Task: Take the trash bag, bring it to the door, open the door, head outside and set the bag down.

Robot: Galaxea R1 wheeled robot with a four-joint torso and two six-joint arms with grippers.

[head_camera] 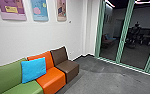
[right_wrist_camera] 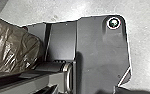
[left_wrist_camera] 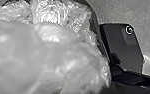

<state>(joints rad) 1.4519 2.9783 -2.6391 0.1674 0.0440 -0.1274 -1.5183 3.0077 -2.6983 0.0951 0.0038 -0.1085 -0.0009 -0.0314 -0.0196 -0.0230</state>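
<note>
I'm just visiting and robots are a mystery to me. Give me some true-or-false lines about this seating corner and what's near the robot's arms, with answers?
1. A blue cushion leans against the seat backs. True.
2. The seat between the green seat and the brown seat is purple. False: it is an orange seat.
3. Posters hang on the wall. True.
4. The glass panels have bright red frames. False: the frames are green.
5. Crinkled, shiny plastic shows in the left wrist view. True.
</note>
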